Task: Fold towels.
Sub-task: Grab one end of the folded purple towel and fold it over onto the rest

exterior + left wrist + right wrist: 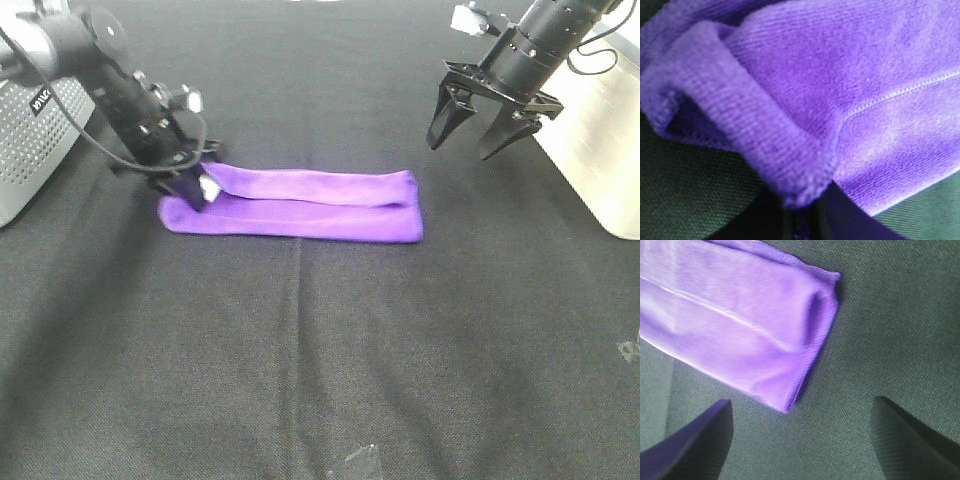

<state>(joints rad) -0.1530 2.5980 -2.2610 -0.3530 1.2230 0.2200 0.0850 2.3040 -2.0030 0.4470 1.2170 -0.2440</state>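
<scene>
Black table (300,380), seen from above. Mid-table, purple towel (320,215), folded into a long two-layer band, top layer set slightly back from the lower. At its left end, left gripper (195,192), clamped on a bunched corner of the cloth, with the stitched edge drawn down between the fingers in the wrist view. Off its right end, right gripper (467,135), jaws spread and empty, hanging above the table and clear of the cloth. On the left gripper's finger, small white glint (210,186).

Likely in hand: the next fold, end to end. To do it well: keep the left gripper pinched on the left end and the right gripper clear. Lift only enough to clear the table. Carry one end over the other and square the edges before letting go. Avoid dragging the lower layer across the table and risking wrinkles.
</scene>
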